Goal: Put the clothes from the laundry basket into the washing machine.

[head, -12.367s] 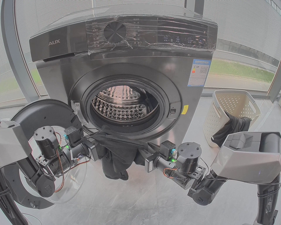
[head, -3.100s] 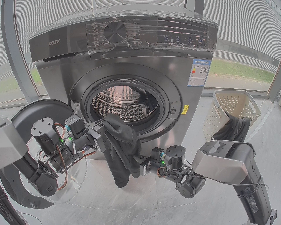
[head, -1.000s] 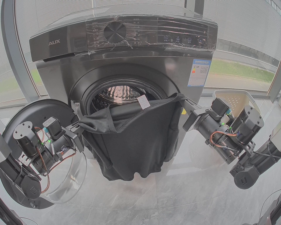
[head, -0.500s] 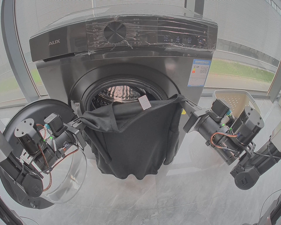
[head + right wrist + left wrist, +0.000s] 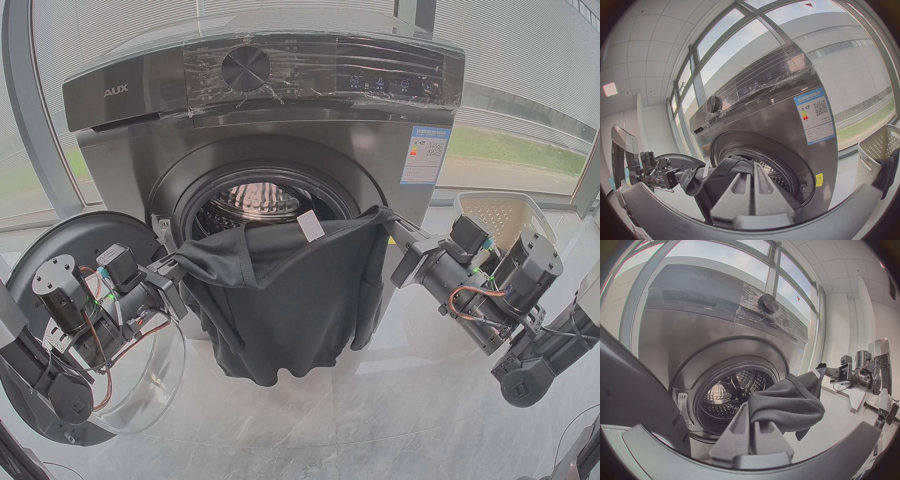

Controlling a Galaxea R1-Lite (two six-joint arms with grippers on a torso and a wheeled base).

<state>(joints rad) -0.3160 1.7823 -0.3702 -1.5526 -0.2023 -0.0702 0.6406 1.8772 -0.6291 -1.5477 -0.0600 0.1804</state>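
Observation:
A black T-shirt (image 5: 294, 294) with a white neck tag hangs spread in front of the washing machine's open drum (image 5: 256, 203). My left gripper (image 5: 172, 264) is shut on its left shoulder, and my right gripper (image 5: 392, 226) is shut on its right shoulder. The shirt's hem dangles above the floor. In the left wrist view the cloth (image 5: 787, 399) bunches over my closed left gripper (image 5: 752, 424), with the drum (image 5: 731, 394) behind. In the right wrist view the fabric (image 5: 725, 175) wraps my right gripper (image 5: 751, 175). The laundry basket (image 5: 509, 215) stands to the machine's right, partly hidden by my right arm.
The machine's round door (image 5: 75, 250) is swung open to the left, behind my left arm. Another dark garment (image 5: 889, 172) hangs over the basket's rim (image 5: 875, 140). Grey tiled floor (image 5: 312, 425) lies open below the shirt. Windows surround the machine.
Over twelve seconds the shirt went from a bunched hang low by the door to being stretched wide between both grippers at drum height. In the last second it has barely shifted.

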